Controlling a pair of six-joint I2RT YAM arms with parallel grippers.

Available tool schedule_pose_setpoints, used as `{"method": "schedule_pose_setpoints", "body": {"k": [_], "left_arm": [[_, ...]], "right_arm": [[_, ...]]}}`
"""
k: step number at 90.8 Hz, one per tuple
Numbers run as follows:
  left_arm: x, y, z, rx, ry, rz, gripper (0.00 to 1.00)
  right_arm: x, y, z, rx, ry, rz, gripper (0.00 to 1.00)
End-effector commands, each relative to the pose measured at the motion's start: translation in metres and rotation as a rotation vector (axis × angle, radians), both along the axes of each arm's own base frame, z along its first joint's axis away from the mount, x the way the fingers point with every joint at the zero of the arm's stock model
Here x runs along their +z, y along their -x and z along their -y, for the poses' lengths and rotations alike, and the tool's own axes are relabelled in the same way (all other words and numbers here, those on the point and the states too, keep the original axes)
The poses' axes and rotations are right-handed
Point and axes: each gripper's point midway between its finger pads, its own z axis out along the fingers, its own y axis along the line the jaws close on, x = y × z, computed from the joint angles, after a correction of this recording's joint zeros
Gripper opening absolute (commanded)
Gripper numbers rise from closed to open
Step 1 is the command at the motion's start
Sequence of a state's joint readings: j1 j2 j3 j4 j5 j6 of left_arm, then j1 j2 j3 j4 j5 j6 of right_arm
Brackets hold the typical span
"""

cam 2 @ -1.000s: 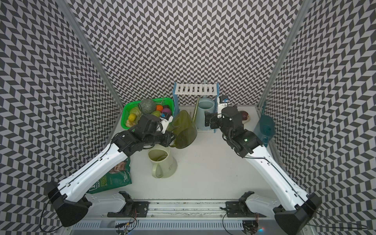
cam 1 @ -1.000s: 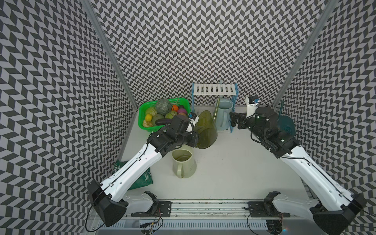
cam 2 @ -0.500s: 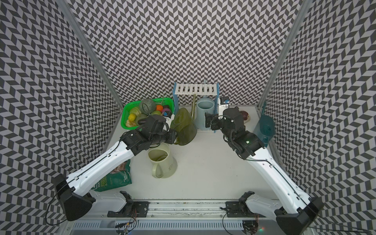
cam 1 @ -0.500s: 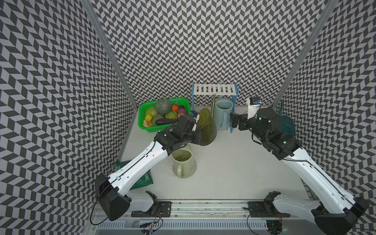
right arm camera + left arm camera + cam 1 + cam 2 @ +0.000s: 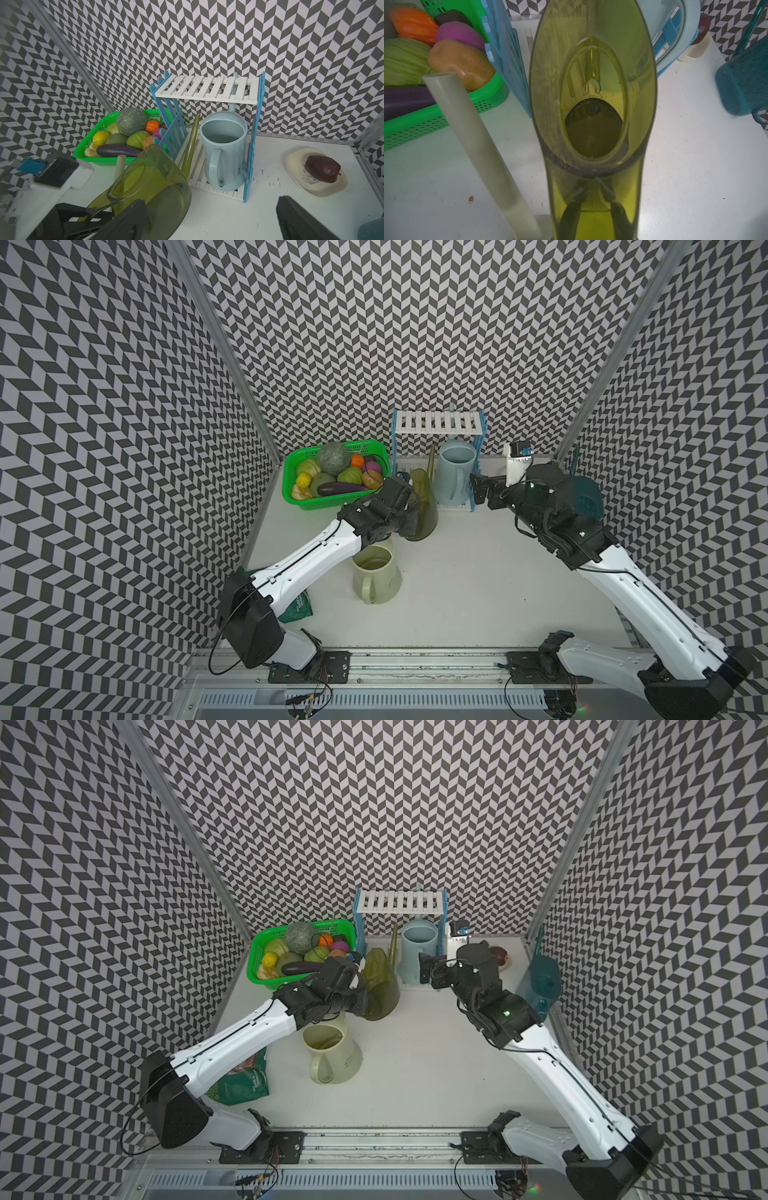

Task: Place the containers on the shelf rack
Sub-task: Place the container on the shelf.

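Left pincer [image 5: 595,204] clamped on olive-green watering can [image 5: 424,506] handle; can tilted, spout inside shelf rack [image 5: 438,423] lower tier beside pale blue watering can [image 5: 455,472]. Right pincer [image 5: 478,490] gaping, empty, near rack's right panel. Cream watering can [image 5: 376,576] on counter [image 5: 478,572].

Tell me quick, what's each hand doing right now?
Left hand: closed on the handle of the olive-green watering can.
Right hand: open, holding nothing.

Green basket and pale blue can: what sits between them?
A blue side panel of the shelf rack and the spout of the olive can, in the right wrist view.
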State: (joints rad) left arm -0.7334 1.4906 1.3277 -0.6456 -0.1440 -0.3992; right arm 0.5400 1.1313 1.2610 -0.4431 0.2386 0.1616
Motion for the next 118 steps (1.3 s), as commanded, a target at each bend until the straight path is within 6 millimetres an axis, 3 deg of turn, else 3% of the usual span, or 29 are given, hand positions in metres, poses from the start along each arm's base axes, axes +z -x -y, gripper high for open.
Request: {"method": "schedule_pose_setpoints", "body": {"k": [1,49,84,118], "left_arm": [[0.037,-0.026,0.014,0.04,0.063,0.132,0.13],[0.013,-0.096,0.032,0.162,-0.018,0.215,0.12],[-0.021,-0.148,0.018,0.268,-0.073,0.232,0.12],[-0.036,-0.176,0.021,0.303,-0.08,0.24,0.12]], "right_arm": [[0.014,0.003,-0.001,0.016,-0.045,0.045,1.0],[0.012,0.006,-0.002,0.033,-0.04,0.038,1.0],[0.011,0.01,0.0,0.035,-0.029,0.039,1.0],[0.006,0.009,-0.001,0.036,-0.026,0.027,1.0]]}}
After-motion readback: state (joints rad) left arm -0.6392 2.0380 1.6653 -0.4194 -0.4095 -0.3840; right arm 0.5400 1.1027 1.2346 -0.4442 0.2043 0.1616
